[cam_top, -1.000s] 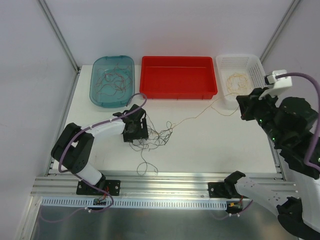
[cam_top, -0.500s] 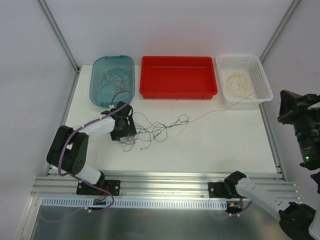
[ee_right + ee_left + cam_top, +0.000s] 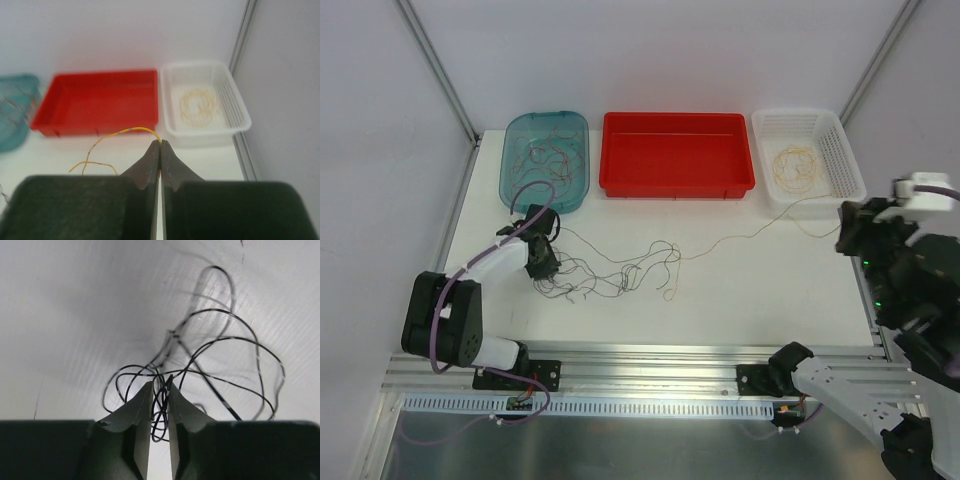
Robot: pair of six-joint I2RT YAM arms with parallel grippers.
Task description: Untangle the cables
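Pinching yellow strand (image 3: pixel 127 130) in right jaws, clamping dark tangle (image 3: pixel 172 335) in left jaws, frame left; seemingly stretching out; next needing wider pull-apart.

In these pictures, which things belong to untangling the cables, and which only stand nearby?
Belonging to the job:
dark cable tangle, pinched by the left gripper
yellow cable, pinched by the right gripper

Only standing nearby:
teal bin
red tray
white basket
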